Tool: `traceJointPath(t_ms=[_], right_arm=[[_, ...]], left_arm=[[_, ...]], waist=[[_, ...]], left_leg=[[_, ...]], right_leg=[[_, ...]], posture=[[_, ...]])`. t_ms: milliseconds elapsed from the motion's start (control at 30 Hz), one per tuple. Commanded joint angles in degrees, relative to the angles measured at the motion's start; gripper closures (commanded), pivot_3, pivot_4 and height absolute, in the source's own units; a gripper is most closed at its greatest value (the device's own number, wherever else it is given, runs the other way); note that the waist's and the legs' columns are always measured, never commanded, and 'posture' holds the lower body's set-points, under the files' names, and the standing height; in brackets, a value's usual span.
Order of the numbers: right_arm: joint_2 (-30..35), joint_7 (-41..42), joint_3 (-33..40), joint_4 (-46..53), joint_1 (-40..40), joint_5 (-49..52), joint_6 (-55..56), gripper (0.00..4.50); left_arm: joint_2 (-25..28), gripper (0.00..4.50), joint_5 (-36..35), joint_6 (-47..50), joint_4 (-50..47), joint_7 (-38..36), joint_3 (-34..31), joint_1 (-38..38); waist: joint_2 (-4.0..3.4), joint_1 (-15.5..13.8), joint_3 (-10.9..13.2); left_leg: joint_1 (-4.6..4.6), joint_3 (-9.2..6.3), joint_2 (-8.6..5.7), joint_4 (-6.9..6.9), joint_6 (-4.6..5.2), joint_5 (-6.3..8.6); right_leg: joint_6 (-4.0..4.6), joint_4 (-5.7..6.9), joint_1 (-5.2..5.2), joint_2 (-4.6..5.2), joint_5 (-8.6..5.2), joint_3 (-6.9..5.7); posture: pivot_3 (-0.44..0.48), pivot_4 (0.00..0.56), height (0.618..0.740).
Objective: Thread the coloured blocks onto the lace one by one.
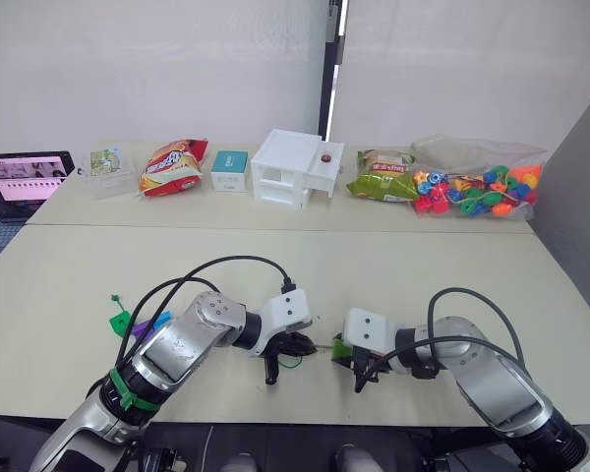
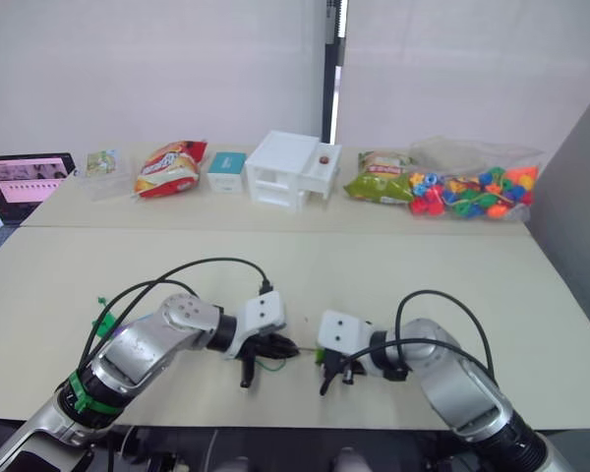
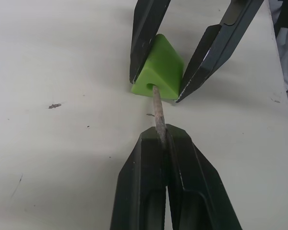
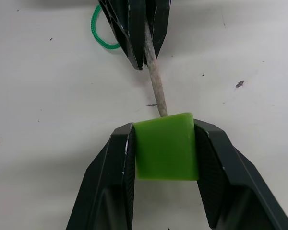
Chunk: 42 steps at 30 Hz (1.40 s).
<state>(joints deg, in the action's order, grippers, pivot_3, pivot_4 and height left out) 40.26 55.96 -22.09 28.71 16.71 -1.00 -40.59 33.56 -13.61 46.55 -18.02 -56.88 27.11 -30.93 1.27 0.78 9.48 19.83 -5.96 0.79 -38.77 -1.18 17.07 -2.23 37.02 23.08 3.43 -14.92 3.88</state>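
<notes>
- Left gripper (image 3: 162, 143) fingers pressed together on the lace's (image 4: 100, 34) stiff pale tip (image 3: 157, 108), tip entering the hole.
- Right gripper (image 4: 164, 143) clamps the light green block (image 4: 166, 146) directly opposite.
- Risk: slight misalignment jams or bends the tip; block may twist loose.

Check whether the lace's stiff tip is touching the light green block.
Touching. The left wrist view shows the lace's stiff tip entering the hole of the light green block held in the right hand.
</notes>
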Motion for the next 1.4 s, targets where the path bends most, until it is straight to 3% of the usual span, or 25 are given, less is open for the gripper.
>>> traceJointPath(t_ms=[33, 467, 700, 1233, 1300, 1400], right_arm=[[0.6, 1.4, -5.2, -2.4, -2.9, 0.8, -3.3, 3.3], [0.1, 1.3, -5.7, -1.7, -2.4, 1.0, -4.4, 3.3], [-0.5, 0.8, -6.3, -1.2, -2.1, 1.0, -5.0, 3.3], [-0.4, 0.1, -6.1, -0.2, -3.8, 1.0, -4.8, 3.3], [-0.3, -0.2, -6.3, -0.2, -3.8, 0.8, -5.2, 2.26], [-0.1, -0.1, -6.6, 0.1, -3.9, 0.8, -5.5, 1.24]], left_arm=[[-0.8, 4.5, -0.8, -0.2, -2.2, -0.3, 0.0, -1.3], [-5.5, 4.5, -0.1, -2.3, 0.9, -0.2, 2.8, -3.3], [-12.1, 4.5, 1.6, -5.6, 5.2, -0.9, 5.8, -5.0], [-10.6, 4.5, 2.9, -6.4, 5.3, -2.9, 3.4, -3.6], [-9.8, 4.5, 2.9, -6.5, 4.7, -3.3, 2.9, -3.3], [-9.0, 4.5, 2.8, -6.7, 4.2, -3.9, 2.5, -3.0]], waist=[[0.0, 0.0, 0.0], [0.01, -0.1, 0.0], [-0.01, -1.3, -0.1], [0.04, -1.4, -0.2], [0.06, -1.3, -0.2], [0.06, -0.6, -0.2]], left_leg=[[0.0, 0.0, 0.0, 0.0, 0.0, 0.0], [0.0, 0.0, -0.02, -0.03, 0.0, 0.0], [-0.43, -0.02, -0.06, -0.06, 0.0, 0.0], [-0.52, -0.03, -0.07, -0.03, -0.01, 0.0], [-0.52, -0.04, -0.07, -0.01, -0.01, 0.01], [-0.48, -0.03, -0.05, 0.05, -0.01, 0.01]], right_leg=[[0.0, 0.0, 0.0, 0.0, 0.0, 0.0], [0.0, -0.02, -0.04, 0.01, 0.0, 0.0], [-0.1, -0.39, -0.74, 0.05, -0.03, -0.01], [-0.23, -0.65, -0.94, 0.08, 0.0, -0.01], [-0.23, -0.68, -0.94, 0.07, 0.0, 0.0], [-0.23, -0.71, -0.87, 0.06, 0.0, 0.0]], posture=[[0.0, 0.15, 0.74], [0.0, 0.15, 0.74], [0.0, 0.15, 0.74], [0.0, 0.15, 0.74], [0.0, 0.15, 0.74], [0.0, 0.15, 0.74]])
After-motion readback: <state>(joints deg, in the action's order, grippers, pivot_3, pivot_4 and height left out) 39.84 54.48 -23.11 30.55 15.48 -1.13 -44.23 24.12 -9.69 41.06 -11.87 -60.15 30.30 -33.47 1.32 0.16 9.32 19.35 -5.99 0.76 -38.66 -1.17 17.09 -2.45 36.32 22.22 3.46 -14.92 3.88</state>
